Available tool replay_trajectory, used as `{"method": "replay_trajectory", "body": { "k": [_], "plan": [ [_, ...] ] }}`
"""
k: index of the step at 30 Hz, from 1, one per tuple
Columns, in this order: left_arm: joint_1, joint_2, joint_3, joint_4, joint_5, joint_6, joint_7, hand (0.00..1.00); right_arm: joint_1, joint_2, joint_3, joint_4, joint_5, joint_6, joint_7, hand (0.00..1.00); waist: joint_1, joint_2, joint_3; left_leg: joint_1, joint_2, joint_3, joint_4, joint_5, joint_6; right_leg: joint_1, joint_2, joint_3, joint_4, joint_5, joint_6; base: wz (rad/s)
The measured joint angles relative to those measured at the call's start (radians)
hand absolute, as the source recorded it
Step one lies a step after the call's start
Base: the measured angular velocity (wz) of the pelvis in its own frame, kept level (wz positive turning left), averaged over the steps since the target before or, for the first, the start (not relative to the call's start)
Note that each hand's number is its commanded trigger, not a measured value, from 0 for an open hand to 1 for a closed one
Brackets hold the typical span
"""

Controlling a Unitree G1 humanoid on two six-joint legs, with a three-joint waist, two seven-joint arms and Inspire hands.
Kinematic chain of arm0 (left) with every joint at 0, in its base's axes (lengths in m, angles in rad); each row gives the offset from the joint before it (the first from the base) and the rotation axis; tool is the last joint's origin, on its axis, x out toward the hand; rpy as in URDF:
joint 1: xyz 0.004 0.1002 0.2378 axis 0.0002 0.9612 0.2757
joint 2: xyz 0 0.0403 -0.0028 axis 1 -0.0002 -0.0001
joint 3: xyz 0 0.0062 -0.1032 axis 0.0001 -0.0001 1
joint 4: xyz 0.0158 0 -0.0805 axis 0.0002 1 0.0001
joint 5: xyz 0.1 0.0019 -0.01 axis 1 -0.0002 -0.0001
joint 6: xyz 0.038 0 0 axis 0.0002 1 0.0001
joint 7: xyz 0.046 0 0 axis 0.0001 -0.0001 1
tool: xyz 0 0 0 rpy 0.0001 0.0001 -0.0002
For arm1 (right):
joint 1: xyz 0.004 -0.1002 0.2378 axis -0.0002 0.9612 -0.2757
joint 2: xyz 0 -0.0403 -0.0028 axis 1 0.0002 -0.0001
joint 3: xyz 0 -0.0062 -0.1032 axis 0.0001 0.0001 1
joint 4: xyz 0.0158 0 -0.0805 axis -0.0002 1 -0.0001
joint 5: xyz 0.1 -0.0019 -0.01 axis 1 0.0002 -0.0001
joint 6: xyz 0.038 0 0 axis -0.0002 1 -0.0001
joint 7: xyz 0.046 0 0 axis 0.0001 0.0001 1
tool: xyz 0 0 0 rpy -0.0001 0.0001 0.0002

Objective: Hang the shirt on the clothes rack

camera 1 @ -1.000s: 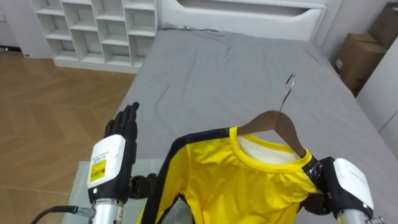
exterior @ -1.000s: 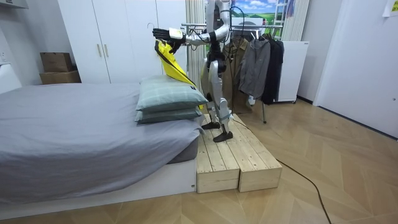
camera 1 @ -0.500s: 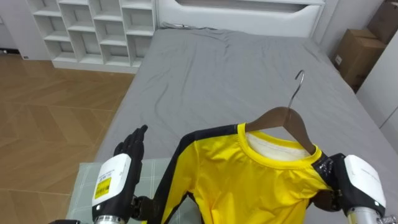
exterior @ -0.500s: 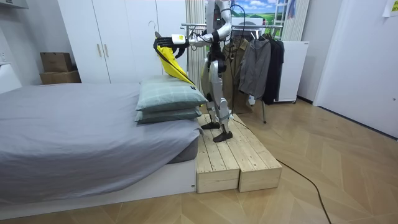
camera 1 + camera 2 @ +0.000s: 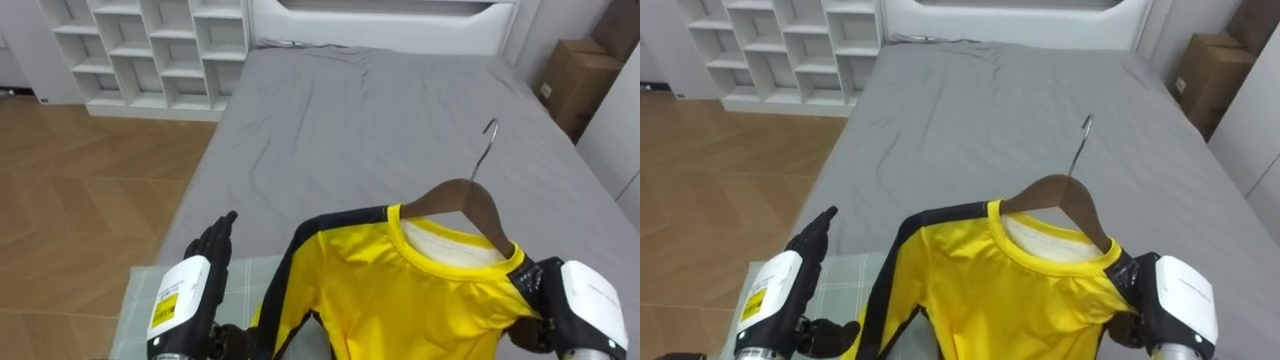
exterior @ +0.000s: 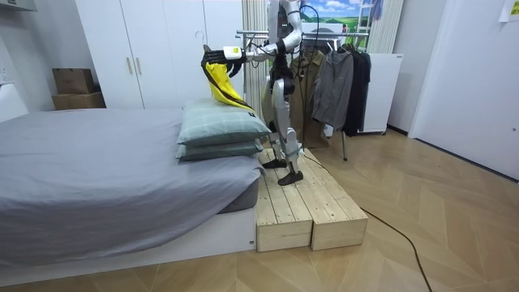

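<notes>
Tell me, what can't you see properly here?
Shirt: lower part cut off by the eye views' bottom edge.
Right hand: grip hidden behind the shirt's shoulder, eye views.
Hanger: arms hidden inside the shirt; too small in the room view.

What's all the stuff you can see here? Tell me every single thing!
shirt: one, yellow with black trim, on the hanger in front of the robot
hanger: one, brown wood with a metal hook, in the shirt's neck
bed: one, grey, below and beyond the shirt
pillows: two, pale green, stacked at the bed's near end
shelves: one unit, white, left of the bed's far end
boxes: two, brown, right of the bed
wardrobe: one, white, behind the bed
hung clothes: several, dark, behind the robot
platform: one, pale wood, under the robot
left hand: black, open, left of the shirt
right hand: black, at the shirt's right shoulder
</notes>
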Motion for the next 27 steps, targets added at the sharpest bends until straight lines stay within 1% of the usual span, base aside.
{"method": "replay_trajectory", "body": {
  "k": [2, 3, 4, 6, 7, 8, 11, 13, 14, 15, 16, 17, 18, 19, 20, 21, 22, 23, 24, 25, 26, 27],
  "plan": [
    [0.002, -0.001, 0.000, 0.000, -0.004, 0.000, 0.000, 0.00, 0.011, 0.009, -0.001, 0.028, 0.010, 0.000, 0.000, 1.00, 0.000, -0.006, 0.0011, 0.000, 0.000, 0.000, 0.000, 0.000, 0.000, -0.001, 0.000, 0.005, 0.002, -0.001, 0.002, -0.02],
    [0.002, 0.000, 0.002, 0.000, -0.001, 0.000, 0.000, 0.00, 0.011, 0.020, -0.001, 0.044, 0.022, 0.000, -0.001, 1.00, -0.001, -0.013, 0.0055, -0.001, 0.000, 0.006, 0.002, 0.000, 0.000, -0.002, -0.001, 0.008, 0.001, -0.001, 0.002, -0.04],
    [0.002, 0.000, 0.002, 0.000, 0.000, -0.001, -0.001, 0.00, 0.012, 0.026, -0.001, 0.052, 0.030, 0.000, -0.002, 1.00, -0.001, -0.017, 0.0074, -0.001, 0.000, 0.008, 0.004, 0.000, 0.000, -0.002, -0.001, 0.010, 0.001, -0.002, 0.001, -0.07],
    [0.007, 0.000, 0.000, 0.000, 0.010, -0.003, -0.001, 0.00, 0.024, 0.041, 0.000, 0.090, 0.040, -0.006, -0.008, 1.00, -0.001, -0.030, 0.0060, -0.005, 0.000, 0.015, 0.014, -0.002, 0.003, -0.003, -0.001, 0.017, -0.002, -0.003, 0.001, -0.07],
    [0.007, 0.000, 0.000, 0.000, 0.011, -0.003, -0.002, 0.00, 0.024, 0.040, 0.000, 0.100, 0.041, -0.006, -0.008, 1.00, -0.002, -0.031, 0.0057, -0.012, 0.001, 0.017, 0.023, -0.005, 0.008, -0.006, -0.001, 0.017, 0.000, -0.004, 0.001, -0.04],
    [0.004, 0.000, 0.000, 0.000, 0.011, -0.003, -0.006, 0.00, 0.022, 0.040, -0.001, 0.118, 0.051, -0.006, -0.009, 1.00, -0.003, -0.034, 0.0031, -0.024, 0.001, 0.030, 0.037, -0.007, 0.011, -0.020, -0.003, 0.021, 0.003, -0.005, 0.001, -0.03],
    [0.006, 0.001, -0.006, 0.000, 0.010, -0.003, -0.016, 0.00, 0.026, 0.040, 0.021, 0.149, 0.119, -0.006, -0.011, 1.00, -0.003, -0.036, 0.0033, -0.038, 0.002, 0.049, 0.056, -0.011, 0.017, -0.038, -0.008, 0.022, 0.016, -0.002, 0.001, -0.15],
    [0.006, 0.001, -0.010, -0.001, 0.012, -0.003, -0.020, 0.00, 0.026, 0.043, 0.038, 0.163, 0.150, -0.003, -0.008, 1.00, 0.004, -0.038, 0.0040, -0.027, 0.005, 0.103, 0.059, -0.014, 0.022, -0.051, -0.010, 0.035, 0.044, -0.002, 0.002, -0.30],
    [0.004, 0.000, -0.010, -0.001, 0.018, -0.003, -0.019, 0.00, 0.022, 0.047, 0.044, 0.163, 0.151, -0.002, -0.008, 1.00, 0.006, -0.038, 0.0045, -0.026, 0.012, 0.147, 0.072, -0.022, 0.027, -0.074, -0.010, 0.046, 0.069, -0.003, 0.002, -0.52],
    [0.003, 0.000, -0.007, -0.001, 0.023, -0.003, -0.019, 0.00, 0.017, 0.049, 0.057, 0.163, 0.151, -0.001, -0.007, 1.00, 0.012, -0.040, 0.0058, -0.023, 0.021, 0.187, 0.086, -0.034, 0.029, -0.093, -0.007, 0.047, 0.083, -0.002, 0.002, -0.67],
    [0.003, -0.001, -0.004, -0.001, 0.025, -0.003, -0.018, 0.00, 0.011, 0.050, 0.063, 0.163, 0.151, -0.002, -0.005, 1.00, 0.025, -0.042, 0.0068, -0.022, 0.026, 0.212, 0.094, -0.040, 0.029, -0.104, -0.004, 0.038, 0.093, -0.001, 0.000, -1.06],
    [0.001, -0.003, 0.002, -0.002, 0.030, -0.003, -0.013, 0.00, -0.010, 0.053, 0.072, 0.170, 0.152, -0.001, 0.003, 1.00, 0.052, -0.043, 0.0080, -0.020, 0.048, 0.270, 0.117, -0.062, 0.030, -0.129, -0.014, -0.024, 0.113, 0.006, -0.011, -1.47],
    [0.000, -0.007, 0.008, -0.001, 0.035, -0.003, -0.009, 0.00, -0.033, 0.054, 0.087, 0.178, 0.154, -0.001, 0.003, 1.00, 0.081, -0.037, 0.0096, -0.022, 0.084, 0.335, 0.146, -0.090, 0.028, -0.139, -0.033, -0.124, 0.132, 0.015, -0.026, -1.59],
    [-0.003, -0.009, 0.012, -0.001, 0.035, -0.004, -0.008, 0.00, -0.043, 0.055, 0.094, 0.179, 0.154, -0.001, 0.004, 1.00, 0.095, -0.036, 0.0147, -0.020, 0.102, 0.372, 0.168, -0.107, 0.024, -0.141, -0.048, -0.186, 0.160, 0.004, -0.036, -1.34],
    [-0.014, -0.012, 0.011, 0.009, 0.026, -0.005, -0.005, 0.00, -0.051, 0.057, 0.102, 0.183, 0.156, -0.006, 0.004, 1.00, 0.097, -0.037, 0.0293, -0.006, 0.124, 0.417, 0.212, -0.135, 0.019, -0.135, -0.095, -0.271, 0.250, -0.048, -0.023, -0.96],
    [-0.019, -0.011, 0.002, 0.028, 0.009, -0.005, -0.004, 0.00, -0.052, 0.060, 0.112, 0.198, 0.169, -0.006, 0.005, 1.00, 0.104, -0.053, 0.0246, 0.013, 0.130, 0.457, 0.235, -0.151, 0.009, -0.130, -0.145, -0.302, 0.306, -0.093, -0.008, -0.84],
    [-0.023, -0.007, -0.001, 0.035, 0.001, -0.005, -0.004, 0.00, -0.056, 0.061, 0.116, 0.202, 0.174, -0.004, 0.006, 1.00, 0.108, -0.064, 0.0237, 0.023, 0.133, 0.476, 0.252, -0.160, 0.002, -0.132, -0.154, -0.301, 0.317, -0.109, 0.002, -0.91],
    [-0.024, -0.007, -0.002, 0.049, -0.013, -0.002, -0.004, 0.00, -0.065, 0.062, 0.129, 0.202, 0.173, -0.001, 0.012, 1.00, 0.110, -0.066, 0.0282, 0.033, 0.156, 0.498, 0.297, -0.182, -0.012, -0.143, -0.143, -0.314, 0.316, -0.124, -0.012, -1.02],
    [-0.024, -0.008, -0.005, 0.057, -0.036, -0.001, -0.005, 0.00, -0.073, 0.065, 0.140, 0.200, 0.168, -0.002, 0.013, 1.00, 0.109, -0.064, 0.0287, 0.032, 0.181, 0.530, 0.325, -0.194, -0.025, -0.165, -0.112, -0.280, 0.313, -0.120, -0.025, -1.02],
    [-0.024, -0.009, -0.004, 0.058, -0.052, -0.001, -0.005, 0.00, -0.077, 0.067, 0.143, 0.197, 0.158, -0.002, 0.015, 1.00, 0.110, -0.064, 0.0289, 0.031, 0.189, 0.549, 0.332, -0.197, -0.029, -0.179, -0.098, -0.261, 0.311, -0.116, -0.031, -1.10],
    [-0.025, -0.009, -0.003, 0.063, -0.074, -0.001, -0.005, 0.00, -0.080, 0.071, 0.152, 0.184, 0.138, -0.002, 0.015, 1.00, 0.110, -0.062, 0.0279, 0.031, 0.209, 0.584, 0.345, -0.200, -0.038, -0.196, -0.067, -0.234, 0.295, -0.104, -0.047, -1.01],
    [-0.026, -0.006, -0.005, 0.071, -0.096, -0.001, -0.006, 0.00, -0.080, 0.073, 0.165, 0.175, 0.124, -0.002, 0.021, 1.00, 0.097, -0.058, 0.0288, 0.032, 0.223, 0.585, 0.364, -0.201, -0.042, -0.198, -0.037, -0.214, 0.274, -0.093, -0.057, -0.98]
  ]
}}
